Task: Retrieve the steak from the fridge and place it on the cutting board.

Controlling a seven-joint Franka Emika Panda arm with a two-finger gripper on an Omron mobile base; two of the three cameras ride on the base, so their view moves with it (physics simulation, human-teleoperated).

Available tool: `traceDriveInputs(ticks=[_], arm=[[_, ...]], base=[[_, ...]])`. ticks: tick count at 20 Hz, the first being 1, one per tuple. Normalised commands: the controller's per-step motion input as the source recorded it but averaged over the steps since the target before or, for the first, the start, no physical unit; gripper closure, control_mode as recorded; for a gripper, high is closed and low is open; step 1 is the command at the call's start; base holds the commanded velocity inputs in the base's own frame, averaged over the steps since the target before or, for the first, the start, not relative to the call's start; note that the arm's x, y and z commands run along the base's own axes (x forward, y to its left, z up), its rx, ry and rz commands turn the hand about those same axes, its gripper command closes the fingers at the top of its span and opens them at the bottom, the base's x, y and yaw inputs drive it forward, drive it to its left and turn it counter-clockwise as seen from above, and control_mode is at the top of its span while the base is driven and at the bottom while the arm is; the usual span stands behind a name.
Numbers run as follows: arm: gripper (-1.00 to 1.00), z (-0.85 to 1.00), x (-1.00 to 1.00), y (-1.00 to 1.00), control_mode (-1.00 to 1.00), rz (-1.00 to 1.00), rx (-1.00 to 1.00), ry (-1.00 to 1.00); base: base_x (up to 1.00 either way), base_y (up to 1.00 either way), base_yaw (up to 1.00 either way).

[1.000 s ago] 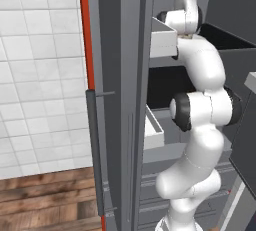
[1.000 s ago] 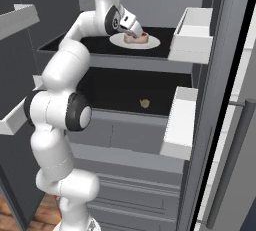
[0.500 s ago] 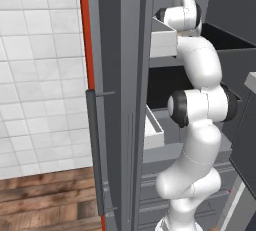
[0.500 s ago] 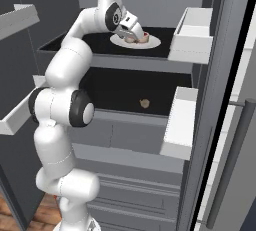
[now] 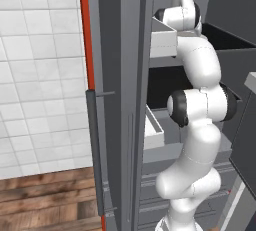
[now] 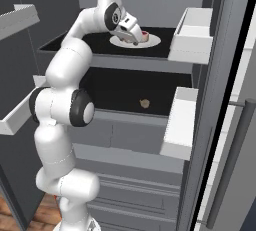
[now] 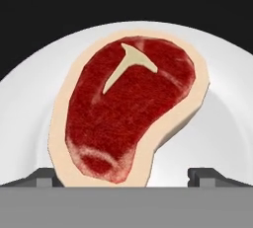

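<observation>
Lowered end effector (image 6: 137,39) straddling steak (image 7: 126,108)

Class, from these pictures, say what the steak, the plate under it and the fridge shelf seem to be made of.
Steak: raw meat, matte red with a pale fat rim and bone mark.
Plate: probably glazed ceramic, smooth plain white.
Fridge shelf: flat black, material unclear.
</observation>
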Motion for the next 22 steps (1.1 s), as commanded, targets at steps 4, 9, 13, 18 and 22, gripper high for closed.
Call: traceDriveInputs(ticks=[4, 9, 13, 18, 22], arm=[[-1.00, 0.00, 0.00, -0.16, -1.00, 0.00, 0.00, 0.00], [-1.00, 0.00, 0.00, 0.00, -1.00, 0.00, 0.00, 0.00], [-1.00, 0.00, 0.01, 0.08, -1.00, 0.00, 0.00, 0.00], [-1.00, 0.00, 0.14, 0.00, -1.00, 0.00, 0.00, 0.00], [-1.00, 0.00, 0.19, 0.00, -1.00, 0.00, 0.00, 0.00]], base=[[0.00, 0.00, 0.00], [0.00, 0.00, 0.00], [0.00, 0.00, 0.00], [0.00, 0.00, 0.00], [0.00, 0.00, 0.00]])
